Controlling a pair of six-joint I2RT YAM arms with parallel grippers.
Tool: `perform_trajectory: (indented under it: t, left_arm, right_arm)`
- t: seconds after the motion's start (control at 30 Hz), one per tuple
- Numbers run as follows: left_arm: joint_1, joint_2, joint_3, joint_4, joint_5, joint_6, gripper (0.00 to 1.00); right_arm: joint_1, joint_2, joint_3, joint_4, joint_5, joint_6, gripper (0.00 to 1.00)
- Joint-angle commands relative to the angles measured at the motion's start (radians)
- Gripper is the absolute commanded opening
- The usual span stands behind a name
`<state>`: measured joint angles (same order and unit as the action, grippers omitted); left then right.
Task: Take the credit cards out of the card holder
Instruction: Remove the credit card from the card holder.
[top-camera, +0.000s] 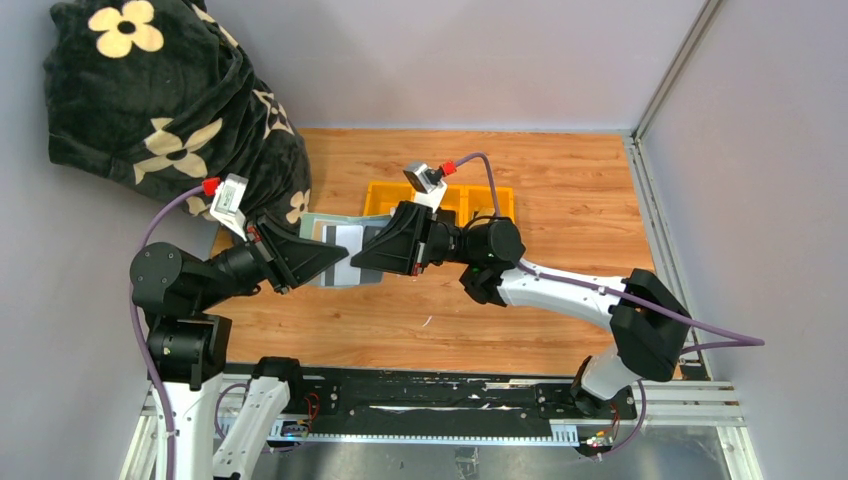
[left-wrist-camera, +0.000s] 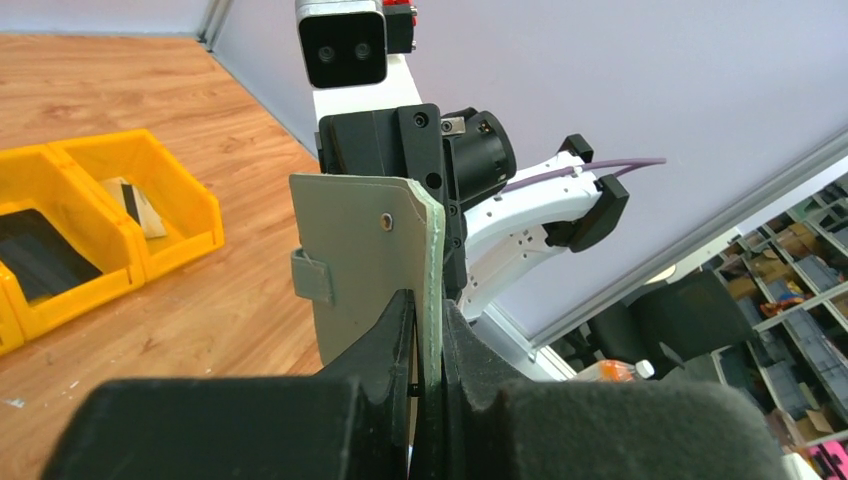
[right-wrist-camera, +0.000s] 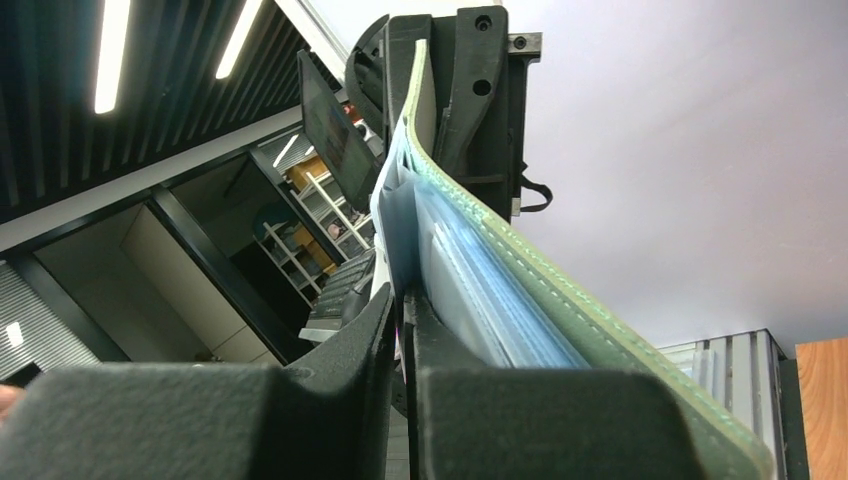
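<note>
A wood-grain tabletop (top-camera: 570, 200) stands in a corner between plain pale grey walls (top-camera: 450, 60). A metal rail (top-camera: 680, 412) runs along its near edge. A dark blanket (top-camera: 150, 90) with cream flowers is heaped at the far left. Beyond the walls are shelves (left-wrist-camera: 795, 270) of bins and long ceiling strip lights (right-wrist-camera: 110, 50).

The right end effector (right-wrist-camera: 403, 300) fills the near bottom of the view, its black fingers (right-wrist-camera: 330, 350) pressed together on a thin pale leaf (right-wrist-camera: 393, 225) at the inner side of the card holder (right-wrist-camera: 560, 300). The holder's sage-green cover, stitched along its edge, curves from the near right up to the far top. There the left end effector (right-wrist-camera: 428, 120) clamps it between dark fingers. Light blue inner leaves (right-wrist-camera: 490, 300) lie against the cover. A grey wall (right-wrist-camera: 650, 150) stands to the right, and a strip of the wooden counter (right-wrist-camera: 822, 400) shows at the lower right edge.
</note>
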<state>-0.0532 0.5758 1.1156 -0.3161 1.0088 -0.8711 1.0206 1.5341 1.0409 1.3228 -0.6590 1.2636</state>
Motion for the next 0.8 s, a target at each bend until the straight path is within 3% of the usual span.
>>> perform_trajectory:
  t: [0.0,0.2,0.37,0.77]
  left_arm:
    - [-0.007,0.001,0.005,0.061,0.047,-0.038,0.07]
    - [-0.007,0.001,0.013,0.04,0.024,-0.016,0.07]
    - [-0.007,0.005,0.028,0.013,0.02,0.003,0.06]
    - [-0.007,0.006,0.06,0.013,0.015,-0.015,0.07]
  right_arm:
    - [0.007,-0.011,-0.01,0.115,-0.004,0.05,0.13]
    - [0.007,-0.016,0.019,0.108,-0.024,0.05,0.18]
    - [0.005,-0.031,0.0,0.089,-0.025,0.039,0.0]
    - [-0.024,-0.135,-0.112,0.064,-0.012,-0.01,0.0]
